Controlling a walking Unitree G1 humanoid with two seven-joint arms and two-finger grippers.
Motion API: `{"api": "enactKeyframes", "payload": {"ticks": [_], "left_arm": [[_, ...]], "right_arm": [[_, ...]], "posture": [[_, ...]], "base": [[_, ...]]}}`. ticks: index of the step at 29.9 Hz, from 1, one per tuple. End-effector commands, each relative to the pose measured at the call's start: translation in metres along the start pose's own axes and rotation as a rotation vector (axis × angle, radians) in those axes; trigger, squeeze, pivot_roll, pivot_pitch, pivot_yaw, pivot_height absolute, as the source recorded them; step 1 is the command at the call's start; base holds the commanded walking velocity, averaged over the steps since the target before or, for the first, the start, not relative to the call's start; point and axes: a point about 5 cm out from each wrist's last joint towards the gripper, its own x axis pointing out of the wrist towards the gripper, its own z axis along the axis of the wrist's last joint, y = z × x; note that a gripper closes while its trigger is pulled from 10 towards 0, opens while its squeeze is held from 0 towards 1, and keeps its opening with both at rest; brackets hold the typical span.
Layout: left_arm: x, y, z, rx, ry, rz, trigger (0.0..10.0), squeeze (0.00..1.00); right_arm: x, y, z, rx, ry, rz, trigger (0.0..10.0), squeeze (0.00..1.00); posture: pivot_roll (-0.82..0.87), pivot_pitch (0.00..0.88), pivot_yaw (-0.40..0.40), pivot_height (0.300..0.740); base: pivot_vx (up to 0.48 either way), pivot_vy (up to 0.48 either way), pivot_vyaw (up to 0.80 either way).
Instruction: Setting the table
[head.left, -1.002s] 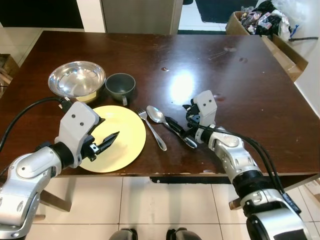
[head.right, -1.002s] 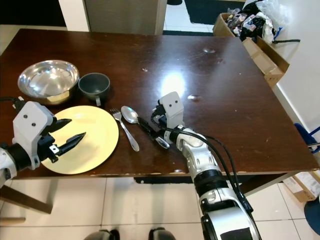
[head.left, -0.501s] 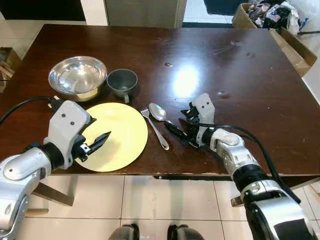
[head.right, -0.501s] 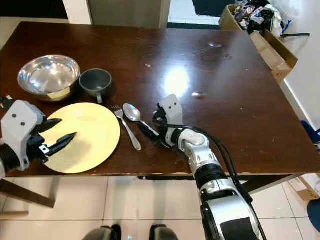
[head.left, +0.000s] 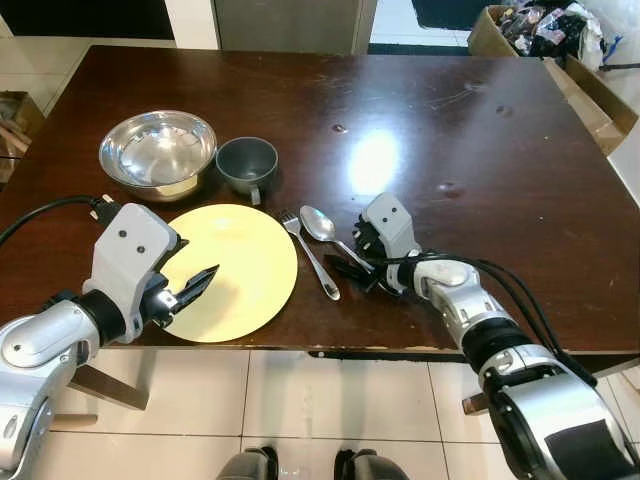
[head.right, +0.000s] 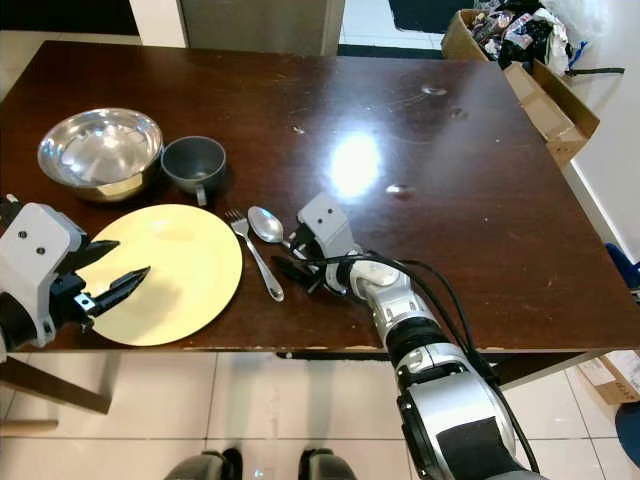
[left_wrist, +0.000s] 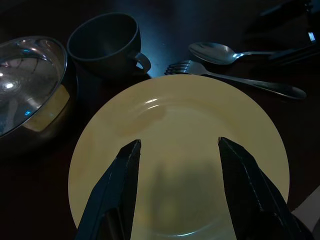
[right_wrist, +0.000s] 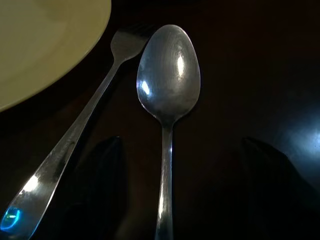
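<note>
The table (head.left: 480, 150) under me is dark brown wood with a glossy, polished top that throws back a bright patch of light. The plate (head.left: 245, 250) is pale yellow, smooth, with a soft sheen near its rim. The bowl (head.left: 158, 150) is bright metal, mirror-like inside. The cup (head.left: 247, 163) is dull grey, matt. The spoon (right_wrist: 168, 70) and fork (right_wrist: 75, 135) are shiny metal, finely scuffed on the spoon's bowl. My left gripper (left_wrist: 177, 192) has matt black plastic-looking fingers; my arms are silvery with a satin finish. The floor (head.left: 300, 400) is glossy pale tile.
</note>
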Motion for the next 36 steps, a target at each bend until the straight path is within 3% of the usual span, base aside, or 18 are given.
{"api": "enactKeyframes", "payload": {"ticks": [1,2,3,12,20,26,31,32,34,36], "left_arm": [[0.0,-0.003,-0.001,-0.012,0.0,-0.009,10.0,0.0],[0.0,-0.003,-0.001,-0.012,0.0,-0.009,10.0,0.0],[0.0,-0.003,-0.001,-0.013,-0.001,-0.007,10.0,0.0],[0.008,-0.006,-0.001,-0.023,-0.015,-0.002,10.0,0.0],[0.012,-0.008,-0.001,-0.03,-0.023,-0.003,10.0,0.0],[0.019,-0.013,-0.003,-0.043,-0.032,-0.007,10.0,0.0],[0.026,-0.015,-0.004,-0.047,-0.037,0.01,10.0,0.0],[0.029,-0.014,-0.004,-0.052,-0.038,0.042,10.0,0.0],[0.031,-0.013,-0.005,-0.056,-0.039,0.064,10.0,0.0],[0.037,-0.009,-0.006,-0.077,-0.037,0.161,10.0,0.0]], "right_arm": [[-0.006,0.008,-0.028,0.087,0.094,0.018,1.6,0.0],[-0.006,0.008,-0.028,0.087,0.094,0.018,1.6,0.0],[-0.007,0.01,-0.032,0.104,0.094,0.023,0.0,0.0],[-0.009,0.019,-0.042,0.23,0.052,0.035,0.0,0.0],[-0.011,0.019,-0.043,0.259,0.021,0.039,0.0,0.0],[-0.019,0.014,-0.037,0.288,-0.082,0.013,0.0,0.0],[-0.023,0.008,-0.016,0.27,-0.214,-0.047,0.0,0.0],[-0.025,0.003,-0.003,0.261,-0.278,-0.106,10.0,0.0],[-0.028,-0.001,0.006,0.257,-0.32,-0.148,10.0,0.0],[-0.039,-0.009,0.032,0.255,-0.443,-0.252,10.0,0.0]], "posture": [[0.13,0.133,0.035,0.74],[0.13,0.133,0.035,0.74],[0.13,0.133,0.035,0.74],[0.1,0.118,0.03,0.74],[0.09,0.114,0.024,0.74],[0.06,0.113,0.019,0.74],[0.04,0.11,0.016,0.74],[0.03,0.109,0.016,0.74],[0.03,0.108,0.016,0.74],[0.01,0.104,0.015,0.74]], "base": [[0.0,0.0,0.0],[0.0,0.0,0.0],[0.0,0.0,0.0],[0.0,0.0,0.0],[0.0,0.0,0.0],[0.0,0.0,0.0],[0.0,0.0,0.0],[0.0,0.0,0.0],[0.0,0.0,0.0],[0.0,0.0,0.0]]}}
